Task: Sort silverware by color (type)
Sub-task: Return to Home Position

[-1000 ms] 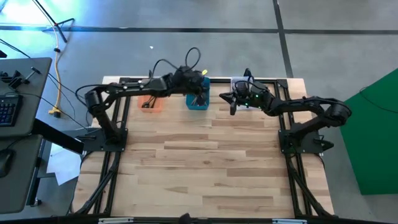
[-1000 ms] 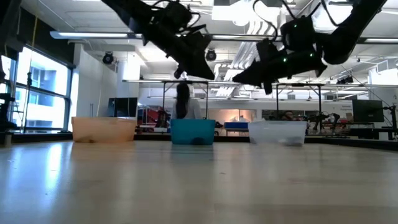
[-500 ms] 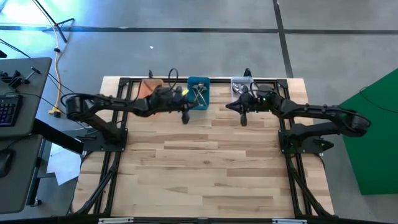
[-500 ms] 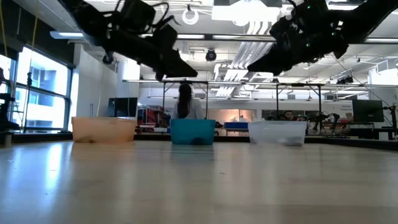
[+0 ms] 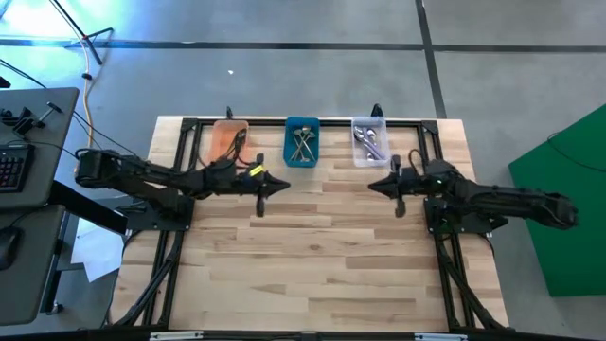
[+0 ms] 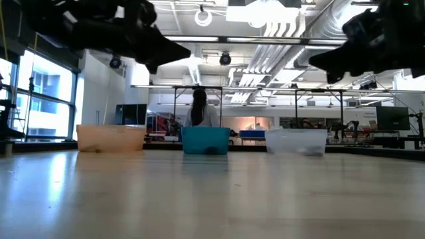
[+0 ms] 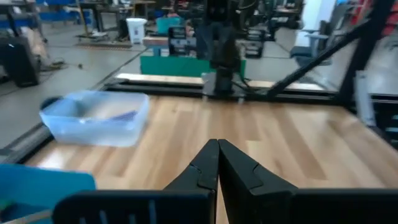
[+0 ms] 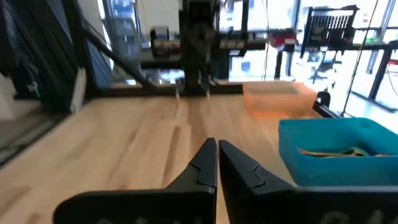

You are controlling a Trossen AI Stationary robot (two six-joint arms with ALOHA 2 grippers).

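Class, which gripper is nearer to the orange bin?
Left. The left gripper is close beside the orange bin; the right gripper is farther off, by the clear bin.

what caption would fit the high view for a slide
Spoons lie sorted in the teal bin and clear bin; left gripper and right gripper hover shut nearby.
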